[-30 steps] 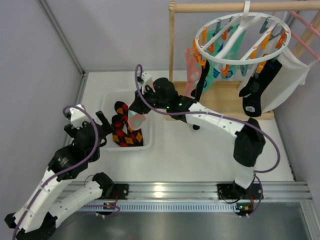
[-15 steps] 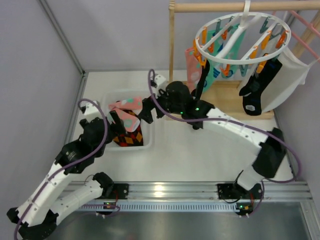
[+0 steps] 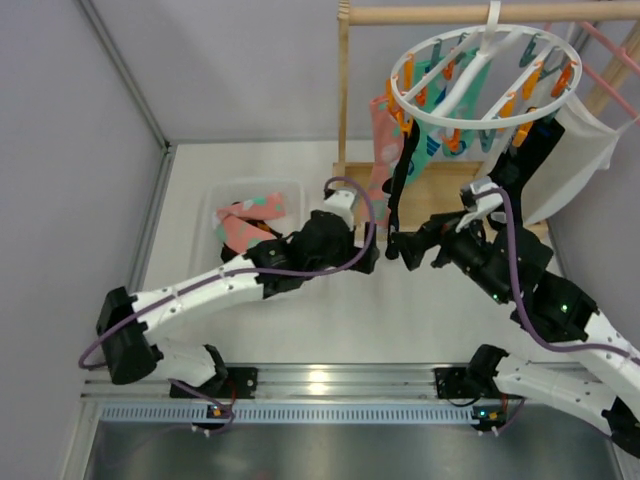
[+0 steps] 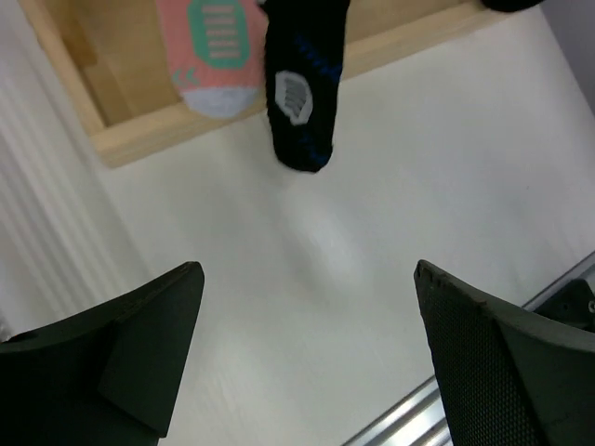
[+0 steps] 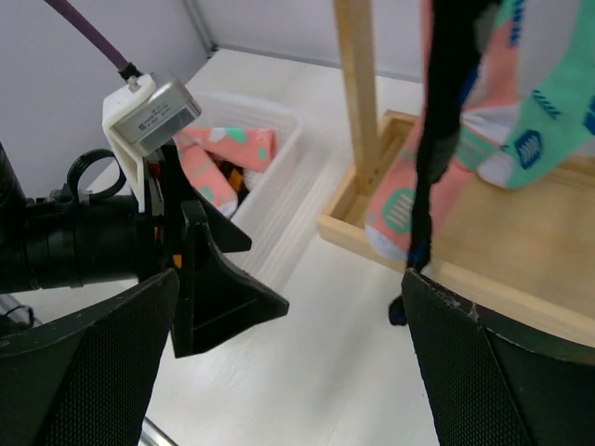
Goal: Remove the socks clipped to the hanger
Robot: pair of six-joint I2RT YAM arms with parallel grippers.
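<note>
Pink socks (image 3: 245, 222) are seen lying in the bin (image 3: 212, 200) at the left, so part of the task is judged done. Several socks (image 3: 432, 140) are still clipped to the hanger (image 3: 452, 118) at the far right. The left tool (image 4: 307, 279) and the right tool (image 5: 290, 283) are both spread wide and empty, close beside the hanging black sock (image 3: 403, 175).
</note>
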